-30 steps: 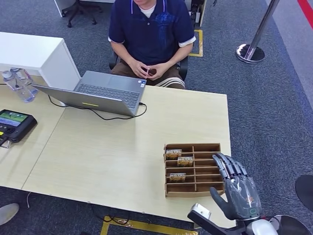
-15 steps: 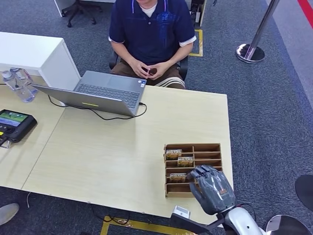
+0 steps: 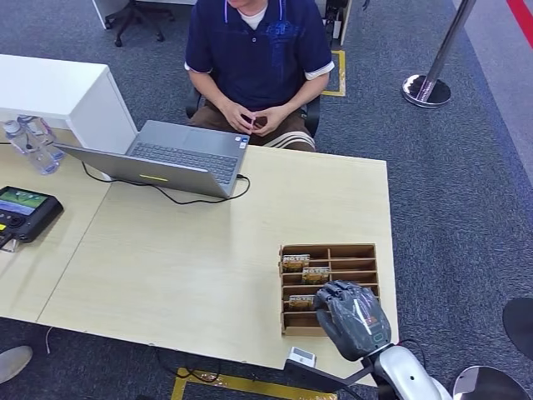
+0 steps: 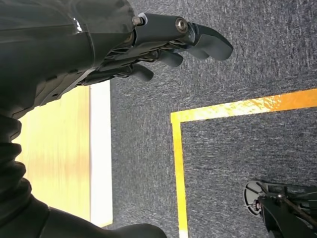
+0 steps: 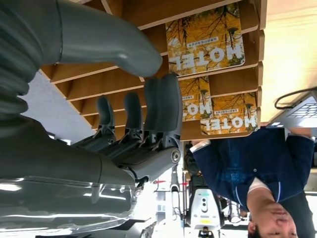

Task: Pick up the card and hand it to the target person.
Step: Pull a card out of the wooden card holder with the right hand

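Three yellow "HOTEL" cards stand in a brown slotted wooden rack [image 3: 353, 251] near the table's front right corner: the far card [image 3: 296, 262], the middle card [image 3: 316, 274] and the near card [image 3: 302, 302]. My right hand [image 3: 351, 317] hovers over the rack's near right part, fingers bent downward, just right of the near card. In the right wrist view the near card [image 5: 205, 37] lies beyond the thumb [image 5: 112, 42] and fingers [image 5: 162, 106], which are apart and hold nothing. My left hand [image 4: 123, 44] hangs over the carpet, empty. The person [image 3: 261, 50] sits behind the table, hands clasped.
An open grey laptop [image 3: 165, 155] with a black cable sits at the table's far left. On the adjoining table lie a tablet controller [image 3: 25, 209] and plastic bottles [image 3: 32, 143]. A stanchion base [image 3: 426, 90] stands on the carpet at far right.
My right hand has swung left from beside the rack to above its near part and turned its fingers down toward the slots. The cards and the person have not moved.
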Controlling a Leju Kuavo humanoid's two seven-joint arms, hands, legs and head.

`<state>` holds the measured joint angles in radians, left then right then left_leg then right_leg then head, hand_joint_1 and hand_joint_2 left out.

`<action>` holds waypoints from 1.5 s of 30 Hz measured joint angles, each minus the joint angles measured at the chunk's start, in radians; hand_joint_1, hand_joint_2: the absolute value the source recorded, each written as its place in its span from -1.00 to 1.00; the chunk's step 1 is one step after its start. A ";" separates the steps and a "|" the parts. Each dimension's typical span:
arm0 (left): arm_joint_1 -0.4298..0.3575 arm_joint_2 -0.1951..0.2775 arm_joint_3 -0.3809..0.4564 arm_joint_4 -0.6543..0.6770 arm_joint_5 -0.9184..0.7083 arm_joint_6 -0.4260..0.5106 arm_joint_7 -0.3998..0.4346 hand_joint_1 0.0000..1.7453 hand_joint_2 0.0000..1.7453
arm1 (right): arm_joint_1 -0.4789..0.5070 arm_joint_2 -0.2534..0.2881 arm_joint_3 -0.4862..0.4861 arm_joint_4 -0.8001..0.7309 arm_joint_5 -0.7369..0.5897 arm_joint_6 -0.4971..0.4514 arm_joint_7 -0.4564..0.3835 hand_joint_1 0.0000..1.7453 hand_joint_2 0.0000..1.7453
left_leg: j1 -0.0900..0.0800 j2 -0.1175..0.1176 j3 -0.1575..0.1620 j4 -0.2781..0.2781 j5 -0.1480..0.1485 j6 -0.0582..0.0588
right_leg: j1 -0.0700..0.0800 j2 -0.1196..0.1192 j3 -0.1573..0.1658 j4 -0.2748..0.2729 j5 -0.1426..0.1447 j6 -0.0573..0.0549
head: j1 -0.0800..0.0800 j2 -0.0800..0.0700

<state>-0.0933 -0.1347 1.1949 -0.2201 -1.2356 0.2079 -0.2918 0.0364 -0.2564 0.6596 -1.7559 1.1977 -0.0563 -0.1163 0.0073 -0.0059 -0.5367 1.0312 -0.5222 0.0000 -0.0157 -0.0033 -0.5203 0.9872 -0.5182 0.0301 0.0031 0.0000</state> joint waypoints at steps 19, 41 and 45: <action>0.000 -0.005 0.001 0.000 0.006 0.005 0.003 -1.00 1.00 | -0.042 0.000 0.023 0.041 -0.016 -0.009 0.001 0.08 1.00 | 0.000 0.000 0.000 0.000 0.000 0.000 | 0.000 0.000 0.000 0.000 0.000 0.000 | 0.000 0.000; 0.000 -0.005 0.009 0.000 0.005 0.004 0.003 -1.00 1.00 | -0.091 -0.001 0.044 0.078 -0.054 -0.008 0.010 0.54 1.00 | 0.000 0.000 0.000 0.000 0.000 0.000 | 0.000 0.000 0.000 0.000 0.000 0.000 | 0.000 0.000; 0.000 -0.005 0.009 0.000 0.003 0.004 0.002 -1.00 1.00 | -0.095 -0.001 0.047 0.086 -0.060 -0.005 0.013 0.48 1.00 | 0.000 0.000 0.000 0.000 0.000 0.000 | 0.000 0.000 0.000 0.000 0.000 0.000 | 0.000 0.000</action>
<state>-0.0933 -0.1396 1.2043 -0.2201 -1.2330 0.2121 -0.2894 -0.0584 -0.2571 0.7066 -1.6704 1.1379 -0.0611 -0.1037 0.0072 -0.0059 -0.5366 1.0313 -0.5221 0.0000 -0.0157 -0.0031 -0.5203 0.9872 -0.5181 0.0301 0.0029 0.0000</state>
